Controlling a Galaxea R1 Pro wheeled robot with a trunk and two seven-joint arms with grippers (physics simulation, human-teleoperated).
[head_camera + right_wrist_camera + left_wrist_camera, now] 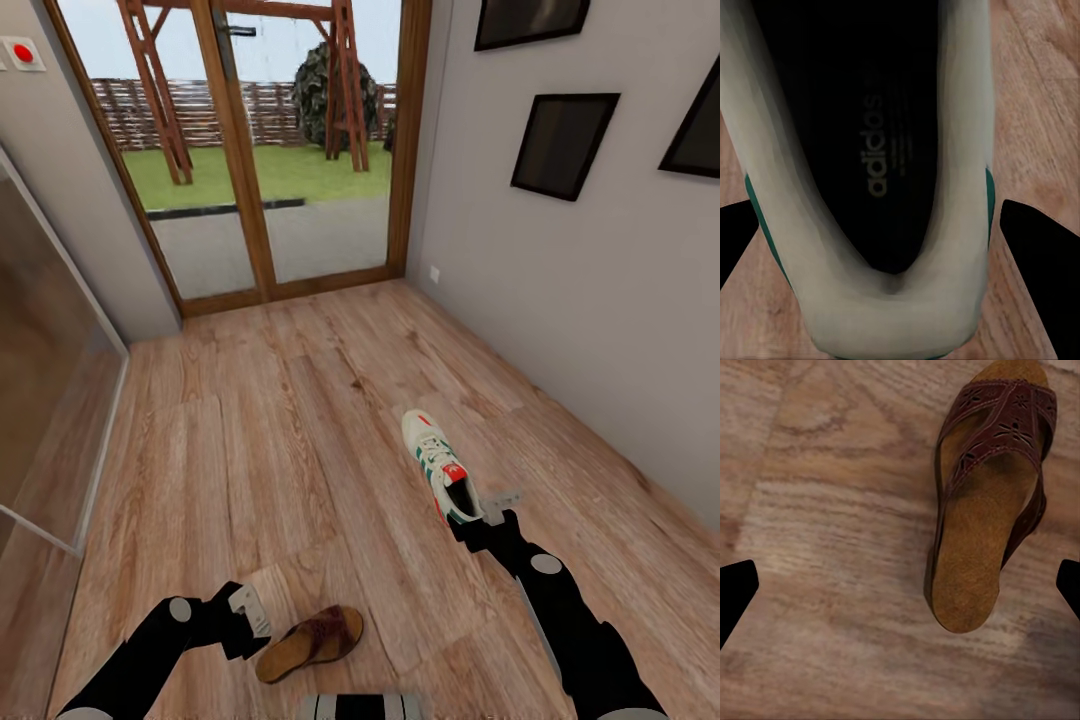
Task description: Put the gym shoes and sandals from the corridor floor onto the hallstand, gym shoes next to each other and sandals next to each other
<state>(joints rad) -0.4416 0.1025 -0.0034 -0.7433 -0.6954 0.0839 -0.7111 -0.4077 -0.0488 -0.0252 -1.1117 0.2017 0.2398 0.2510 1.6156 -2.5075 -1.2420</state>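
Observation:
One off-white gym shoe (438,462) with green stripes and a red tongue is held toe-away above the corridor floor (300,440) at the right. My right gripper (488,522) is at its heel. In the right wrist view the fingers (1042,255) press against both sides of the heel (892,315), so the right gripper (879,206) is shut on the shoe. A dark brown sandal (312,640) lies near my base. My left gripper (247,612) hangs open just left of it. In the left wrist view the left gripper (907,574) is above bare planks, with the sandal (986,502) beside it. The hallstand is out of view.
A wood-framed glass door (270,150) closes the far end of the corridor. A grey wall with dark picture frames (562,140) runs along the right. A glass panel (50,380) lines the left side.

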